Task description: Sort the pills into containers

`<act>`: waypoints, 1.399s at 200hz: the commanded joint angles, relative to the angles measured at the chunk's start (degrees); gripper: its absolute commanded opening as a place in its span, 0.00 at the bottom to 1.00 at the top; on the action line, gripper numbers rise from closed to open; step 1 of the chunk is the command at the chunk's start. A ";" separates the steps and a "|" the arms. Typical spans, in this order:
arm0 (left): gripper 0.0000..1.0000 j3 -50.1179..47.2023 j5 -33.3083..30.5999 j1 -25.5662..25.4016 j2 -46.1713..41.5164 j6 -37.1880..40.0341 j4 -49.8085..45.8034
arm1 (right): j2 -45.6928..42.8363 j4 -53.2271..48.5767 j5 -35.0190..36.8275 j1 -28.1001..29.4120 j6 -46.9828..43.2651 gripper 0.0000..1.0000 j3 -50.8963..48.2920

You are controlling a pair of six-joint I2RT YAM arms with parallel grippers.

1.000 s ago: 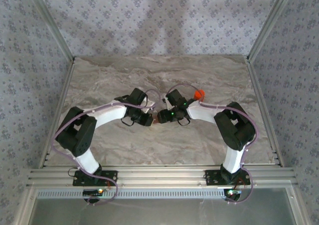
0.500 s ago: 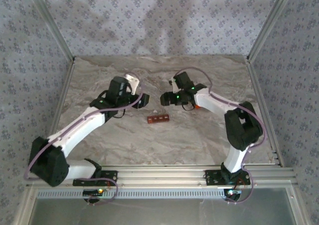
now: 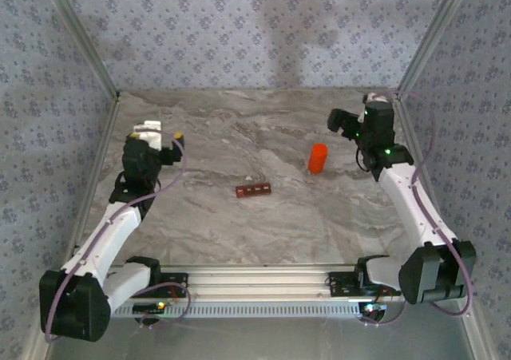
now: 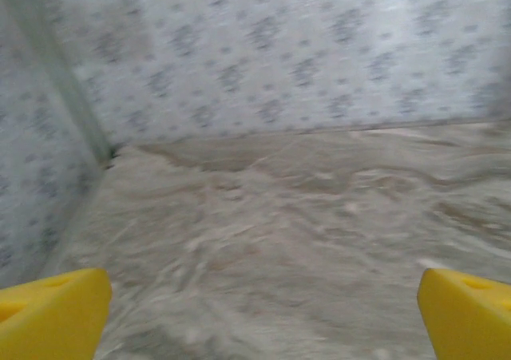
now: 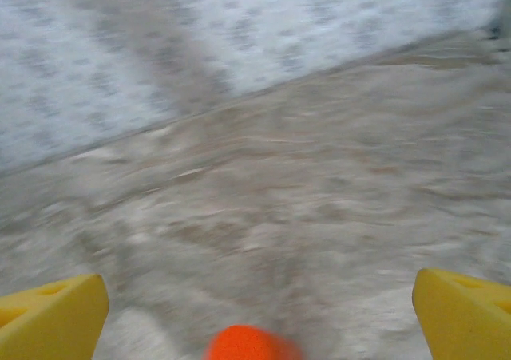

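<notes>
**Operator:** Where do you locate the containers?

**Manual:** Refer to the overhead view. The containers (image 3: 253, 190) lie flat near the middle of the worktop (image 3: 319, 224). They form a dark red-brown strip of four square compartments in a row, with the long side running left to right. You cannot tell at this size what the compartments hold. A small pale speck (image 3: 249, 177) lies just behind the strip.

**Operator:** What else stands on the worktop?

**Manual:** An orange bottle (image 3: 317, 158) stands upright behind and to the right of the strip, well apart from it.

**Operator:** How do you read the left tool?

**Manual:** The left tool (image 4: 262, 296) is spread wide. Its yellow fingers (image 4: 48, 316) sit in the two lower corners of the left wrist view, with bare worktop between them and nothing held. From above, the left arm (image 3: 120, 216) lies along the left side of the worktop, well apart from the strip.

**Operator:** And the right tool?

**Manual:** The right tool (image 5: 259, 296) is likewise spread wide and holds nothing. The blurred top of the bottle shows low between its fingers, touching neither. From above, the right arm (image 3: 407, 192) reaches to the far right corner.
</notes>
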 commanded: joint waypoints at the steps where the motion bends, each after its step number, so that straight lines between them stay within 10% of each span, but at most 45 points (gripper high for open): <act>1: 0.98 -5.80 0.21 4.19 0.58 0.60 7.39 | 0.04 9.27 13.17 -3.89 0.42 1.00 -9.14; 59: 0.98 -19.55 1.87 5.21 14.71 0.75 31.58 | 5.14 27.18 16.42 -6.68 -11.77 1.00 -24.62; 146: 0.98 -16.76 13.76 7.81 29.84 1.66 42.12 | 18.38 75.42 4.74 -6.52 -19.83 1.00 -44.19; 167: 0.98 -12.90 16.43 10.23 30.25 -0.47 35.33 | 16.83 62.93 0.87 -7.94 -19.22 1.00 -38.91; 280: 0.98 -11.60 13.78 11.00 30.63 -2.35 33.32 | 17.35 61.29 1.98 -6.59 -20.58 1.00 -37.73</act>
